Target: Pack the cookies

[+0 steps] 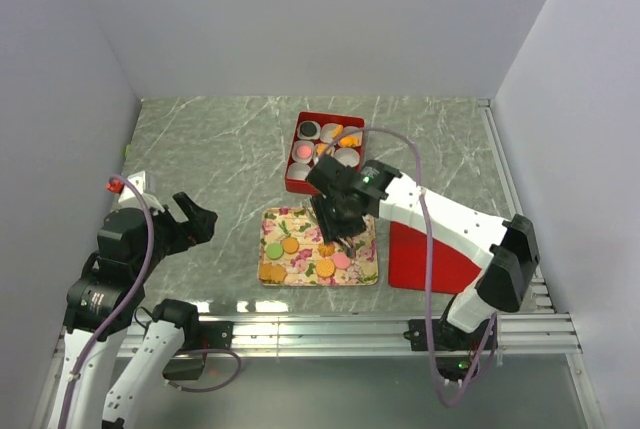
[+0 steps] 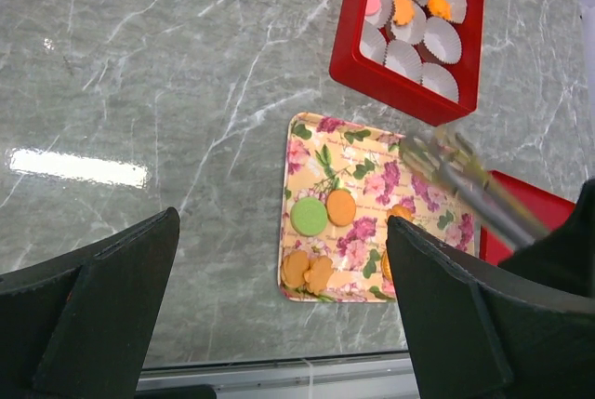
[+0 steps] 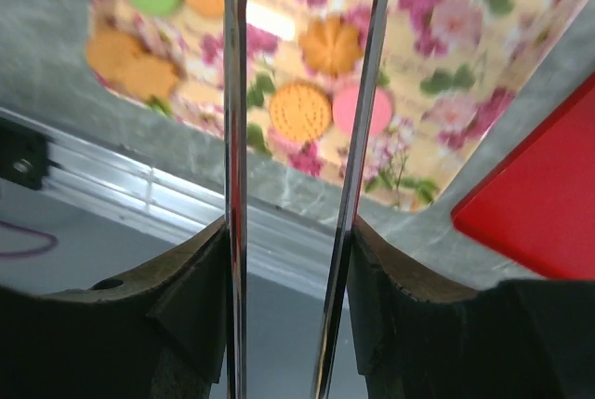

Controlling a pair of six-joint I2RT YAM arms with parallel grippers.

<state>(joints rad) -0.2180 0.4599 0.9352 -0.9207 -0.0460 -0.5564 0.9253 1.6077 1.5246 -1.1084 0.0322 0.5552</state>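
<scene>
Several cookies lie on a floral tray: a green one, an orange one, a golden biscuit and a pink one. More cookies sit in white paper cups inside a red box. My right gripper is shut on metal tongs. It holds them over the tray's right half, their arms spread apart with nothing between the tips. In the right wrist view the biscuit shows between the two arms. My left gripper is open and empty, above the table left of the tray.
A red lid lies flat right of the tray, and shows in the right wrist view. The red box stands just behind the tray. An aluminium rail runs along the near table edge. Grey walls close in the left, back and right.
</scene>
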